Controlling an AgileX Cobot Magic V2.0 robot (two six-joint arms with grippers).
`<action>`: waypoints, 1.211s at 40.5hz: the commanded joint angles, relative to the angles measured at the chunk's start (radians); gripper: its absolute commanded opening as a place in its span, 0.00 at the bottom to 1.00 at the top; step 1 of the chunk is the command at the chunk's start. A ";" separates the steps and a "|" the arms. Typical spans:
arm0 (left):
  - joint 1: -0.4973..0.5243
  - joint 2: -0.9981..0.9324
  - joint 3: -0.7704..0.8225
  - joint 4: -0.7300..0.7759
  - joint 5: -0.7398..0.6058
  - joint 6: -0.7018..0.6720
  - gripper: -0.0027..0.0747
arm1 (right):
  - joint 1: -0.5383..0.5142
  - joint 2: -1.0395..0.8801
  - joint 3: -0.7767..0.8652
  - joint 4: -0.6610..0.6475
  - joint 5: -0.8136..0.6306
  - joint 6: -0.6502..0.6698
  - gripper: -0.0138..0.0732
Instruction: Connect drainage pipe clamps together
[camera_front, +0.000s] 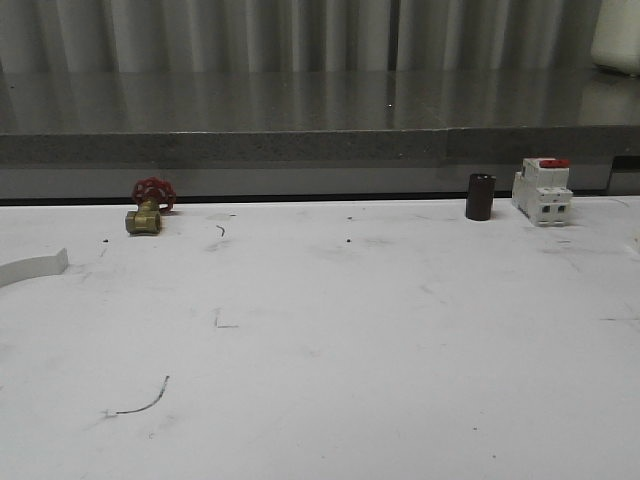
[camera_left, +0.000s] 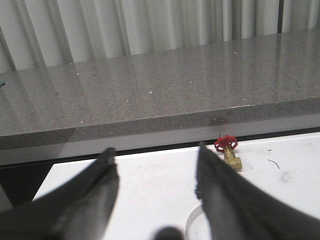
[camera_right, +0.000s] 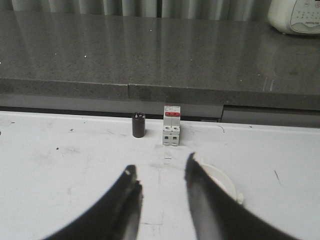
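We find one white clamp half (camera_front: 33, 268), a smooth plastic arc, at the table's (camera_front: 330, 360) far left edge, just beneath our left gripper (camera_left: 155, 175); the other half (camera_right: 222, 182) curves under our right gripper (camera_right: 160, 187). Both grippers are spread and empty. The halves lie well apart, one per arm.

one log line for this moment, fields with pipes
phase: pre-grasp | left gripper: open, empty, above clamp half | right gripper: open, empty, by other clamp half | clamps: apart, unjoined
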 joint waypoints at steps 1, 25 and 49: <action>0.001 0.014 -0.037 -0.047 -0.077 0.000 0.92 | 0.000 0.015 -0.037 -0.004 -0.081 0.002 0.79; 0.001 0.014 -0.037 -0.047 -0.083 0.000 0.90 | 0.000 0.015 -0.037 -0.004 -0.081 0.002 0.90; 0.001 0.720 -0.471 -0.055 0.393 0.000 0.90 | 0.000 0.015 -0.037 -0.004 -0.081 0.002 0.90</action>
